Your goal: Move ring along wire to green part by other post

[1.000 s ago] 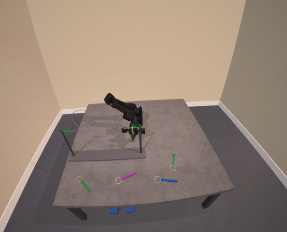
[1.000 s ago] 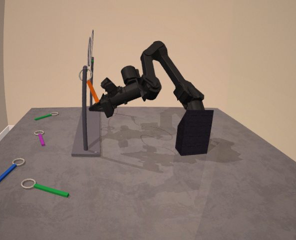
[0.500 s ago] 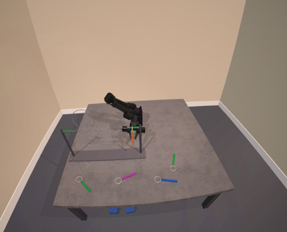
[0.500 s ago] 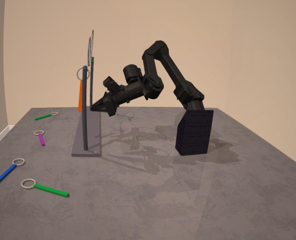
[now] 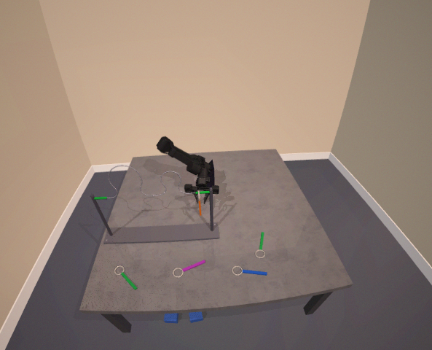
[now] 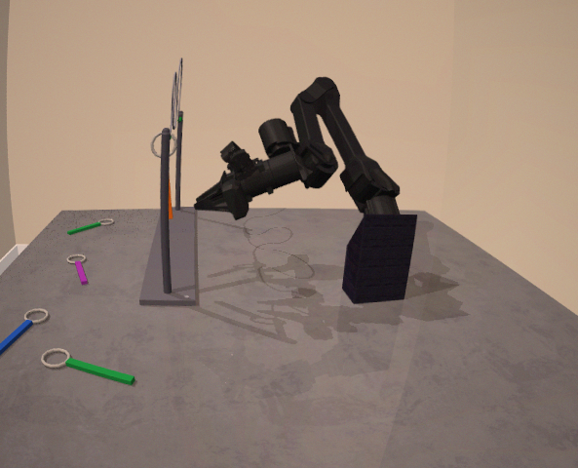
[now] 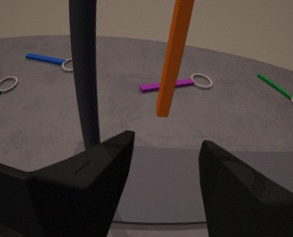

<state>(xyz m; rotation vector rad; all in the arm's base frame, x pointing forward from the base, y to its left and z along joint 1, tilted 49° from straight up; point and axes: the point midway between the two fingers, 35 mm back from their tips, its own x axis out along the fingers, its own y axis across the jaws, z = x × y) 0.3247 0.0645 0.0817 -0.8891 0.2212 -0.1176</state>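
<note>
Beige walls, dark floor, grey table (image 5: pixel 302 240) carrying a base plate (image 5: pixel 163 234) with two posts. Near post (image 5: pixel 210 211) at the right end in the top view, far post (image 5: pixel 102 215) at the left; thin grey wire (image 5: pixel 151 184) looping between them, green end section (image 5: pixel 202 192) at the near post, another (image 5: pixel 100 197) at the far one.

Ring (image 6: pixel 162 144) hanging on the green section by the near post, orange handle (image 7: pixel 178 34) dangling straight down, as expected for a part carried only by the wire. Green placement judged deliberate: contact allowed there, not on the grey span.

Gripper (image 7: pixel 162 158) partly spread and grasping nothing; handle tip visible in the wrist view above and beyond the jaws, clear of both fingers. Exterior view puts the fingertips just beside the handle, low, pointing at the plate. Arm (image 6: pixel 328 136) reaching from its dark pedestal (image 6: pixel 379 261) behind the rig, well off the grey loops.

Spare rings with green (image 5: pixel 128 280), magenta (image 5: pixel 193 265), blue (image 5: pixel 254 272) and green (image 5: pixel 261 240) handles lying apart on the near side; not part of the job.

Judgement: ring at an end section, release done. Remaining: back straight off, away from post and handle. Risk: brushing the handle and swinging the ring toward grey wire.
</note>
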